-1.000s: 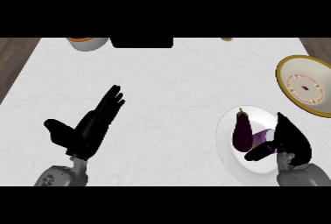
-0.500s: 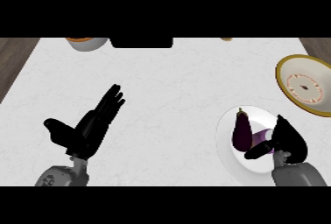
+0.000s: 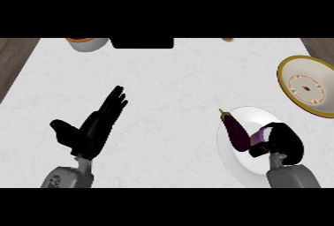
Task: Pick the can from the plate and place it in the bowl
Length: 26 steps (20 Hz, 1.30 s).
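Observation:
A white plate (image 3: 243, 165) lies at the lower right of the counter. On it rests a dark purple eggplant (image 3: 235, 131), and just to its right a purple can (image 3: 257, 137) is mostly hidden. My right hand (image 3: 286, 140) is over the plate, its fingers and thumb curled round that can. The bowl (image 3: 308, 86), cream with a yellow rim, sits at the right edge, beyond the plate. My left hand (image 3: 94, 126) rests open at the lower left, fingers straight, away from all of these.
A grey bowl with orange contents (image 3: 87, 43) and a black object (image 3: 142, 43) stand along the counter's far edge. A small tan thing (image 3: 227, 39) shows there too. Dark wood borders the counter left and right.
My right hand has curled its fingers down and leftward over the purple can on the plate. The left hand has shifted slightly to the right.

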Each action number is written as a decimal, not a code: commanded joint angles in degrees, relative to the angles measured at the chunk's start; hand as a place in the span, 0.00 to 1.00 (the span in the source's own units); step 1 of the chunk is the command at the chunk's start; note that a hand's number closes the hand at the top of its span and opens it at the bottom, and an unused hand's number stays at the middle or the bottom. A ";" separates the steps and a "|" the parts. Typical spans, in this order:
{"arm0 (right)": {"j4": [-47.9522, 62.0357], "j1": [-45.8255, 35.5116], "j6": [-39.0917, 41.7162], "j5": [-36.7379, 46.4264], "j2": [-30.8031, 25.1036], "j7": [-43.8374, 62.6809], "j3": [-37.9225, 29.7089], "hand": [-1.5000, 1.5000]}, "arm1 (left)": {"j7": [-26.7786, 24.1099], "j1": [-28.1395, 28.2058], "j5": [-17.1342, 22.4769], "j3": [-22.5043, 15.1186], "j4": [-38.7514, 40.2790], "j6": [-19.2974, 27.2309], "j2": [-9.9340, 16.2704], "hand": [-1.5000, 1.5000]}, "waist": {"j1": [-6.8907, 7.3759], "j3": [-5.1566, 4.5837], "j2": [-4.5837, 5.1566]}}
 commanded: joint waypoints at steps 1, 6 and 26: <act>5.52 -2.00 -2.50 2.97 1.58 -1.56 -1.50 1.00 | 0.95 -0.02 -0.22 1.64 0.37 -2.47 -0.72 0.50 | 0.08 0.18 0.14; 1.68 0.12 0.28 4.42 1.61 -2.11 -1.60 1.00 | 4.40 2.06 -1.34 1.90 -3.96 -2.09 -1.58 0.50 | 0.04 0.18 0.10; -14.96 17.97 -3.03 -5.62 -29.32 -64.42 0.83 1.00 | 3.08 2.82 -1.65 3.22 -4.27 -2.20 -0.90 0.50 | -0.97 0.14 -0.16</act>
